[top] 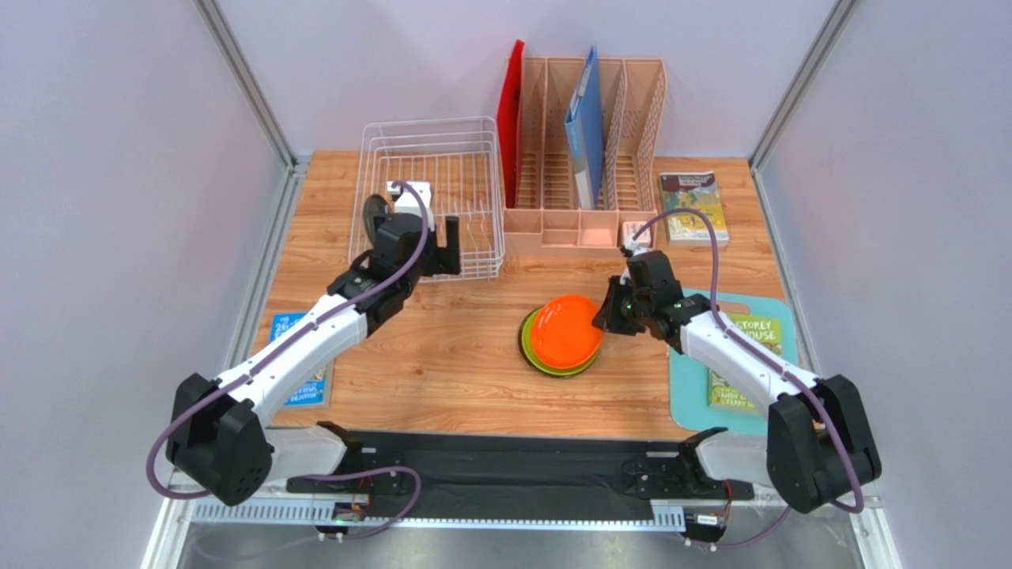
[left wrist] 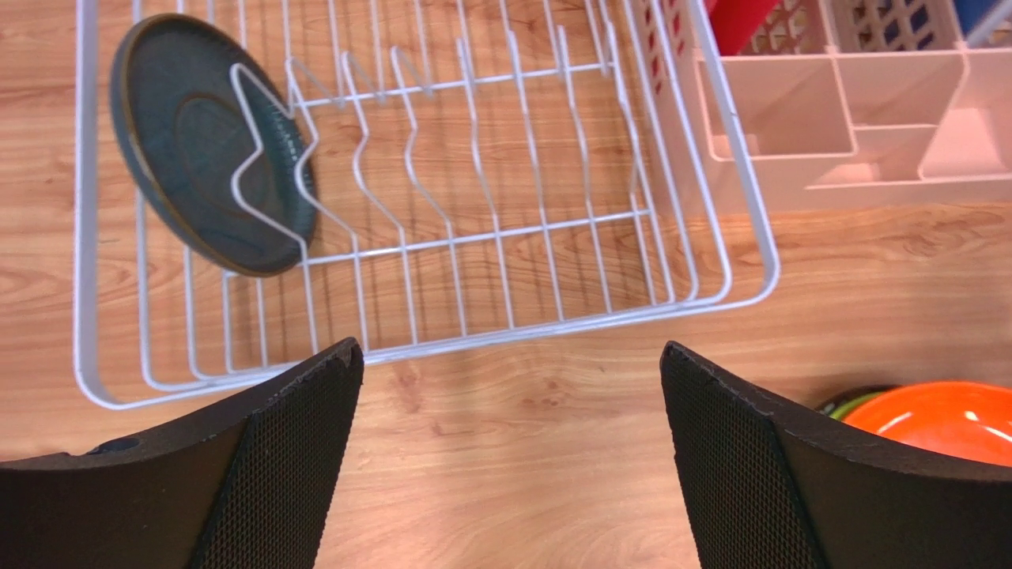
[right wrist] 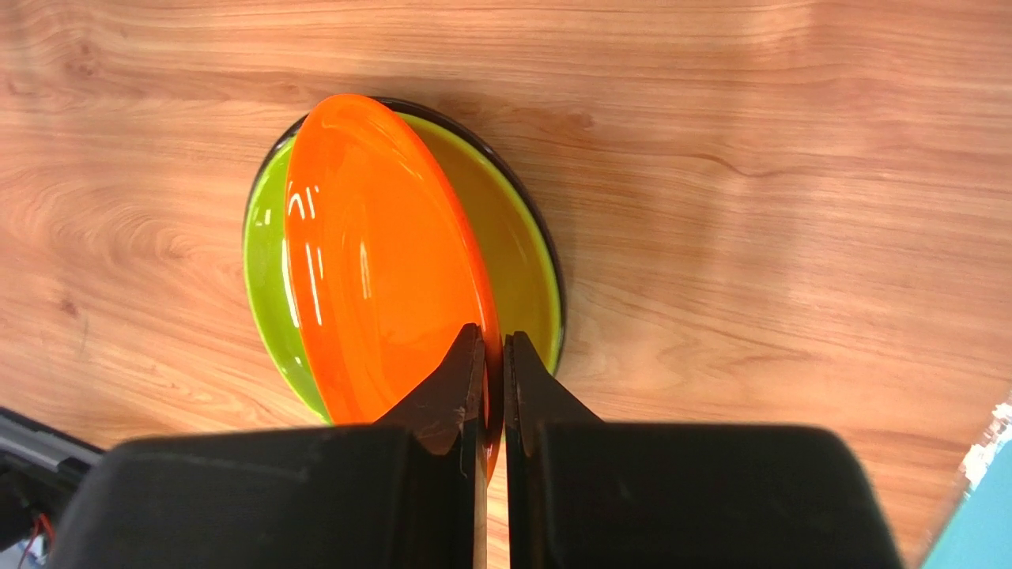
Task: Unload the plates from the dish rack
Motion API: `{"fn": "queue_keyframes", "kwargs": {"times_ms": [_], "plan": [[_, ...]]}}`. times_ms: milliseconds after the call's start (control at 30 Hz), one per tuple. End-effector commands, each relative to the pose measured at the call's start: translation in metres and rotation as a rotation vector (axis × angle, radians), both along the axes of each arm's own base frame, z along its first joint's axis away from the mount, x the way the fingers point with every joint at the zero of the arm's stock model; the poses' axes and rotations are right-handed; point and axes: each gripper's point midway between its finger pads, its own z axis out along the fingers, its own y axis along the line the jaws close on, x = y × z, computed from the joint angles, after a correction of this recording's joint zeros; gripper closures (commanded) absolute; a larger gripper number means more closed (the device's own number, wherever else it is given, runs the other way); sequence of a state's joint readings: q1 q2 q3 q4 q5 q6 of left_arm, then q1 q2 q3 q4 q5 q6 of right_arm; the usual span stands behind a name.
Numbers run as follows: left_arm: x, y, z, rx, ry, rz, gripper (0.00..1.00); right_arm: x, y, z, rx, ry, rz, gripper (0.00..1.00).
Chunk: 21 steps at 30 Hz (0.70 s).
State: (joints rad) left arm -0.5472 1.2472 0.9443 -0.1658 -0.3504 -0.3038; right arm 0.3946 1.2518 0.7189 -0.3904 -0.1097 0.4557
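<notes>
The white wire dish rack (top: 430, 122) stands at the back left. In the left wrist view its front rim (left wrist: 475, 344) is just beyond my fingers, and the dark teal-grey plate (left wrist: 196, 130) stands on edge in its left slot. My left gripper (top: 413, 263) (left wrist: 511, 349) is open and empty over the table at the rack's near edge. My right gripper (top: 606, 314) (right wrist: 495, 338) is shut on the rim of the orange plate (top: 568, 328) (right wrist: 368, 261), held tilted over the lime green plate (top: 537, 352) (right wrist: 267, 285). A dark rim (right wrist: 475, 119) shows under the green plate.
A peach-pink file organiser (top: 582, 178) (left wrist: 832, 130) with a red folder (top: 511, 107) and a blue folder (top: 584, 130) stands right of the rack. A book (top: 693, 208) lies right of it, a teal mat with a book (top: 737, 356) at right, a blue booklet (top: 297, 356) at left.
</notes>
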Motion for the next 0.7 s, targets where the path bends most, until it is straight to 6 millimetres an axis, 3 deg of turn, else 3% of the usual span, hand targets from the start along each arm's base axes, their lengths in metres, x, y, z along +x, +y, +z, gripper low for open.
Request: {"fn": "queue_keyframes", "kwargs": {"times_ms": [0, 100, 233, 467, 667], "plan": [[0.004, 0.017, 0.002, 0.022, -0.004, 0.035, 0.00, 0.014, 0.017, 0.013, 0.070, -0.059, 0.050, 0.99], [0.007, 0.022, -0.002, 0.014, 0.005, 0.049, 0.00, 0.012, 0.023, 0.014, 0.096, -0.045, 0.068, 0.86], [0.014, 0.032, -0.006, 0.013, 0.011, 0.079, 0.01, 0.006, 0.025, 0.008, 0.104, -0.002, 0.076, 0.55], [0.037, 0.066, -0.010, 0.005, 0.026, 0.170, 0.01, -0.002, 0.025, 0.010, 0.086, 0.020, 0.133, 0.49], [0.052, 0.079, -0.013, -0.010, 0.038, 0.199, 0.01, -0.005, 0.030, 0.015, 0.096, 0.028, 0.189, 0.47]]}}
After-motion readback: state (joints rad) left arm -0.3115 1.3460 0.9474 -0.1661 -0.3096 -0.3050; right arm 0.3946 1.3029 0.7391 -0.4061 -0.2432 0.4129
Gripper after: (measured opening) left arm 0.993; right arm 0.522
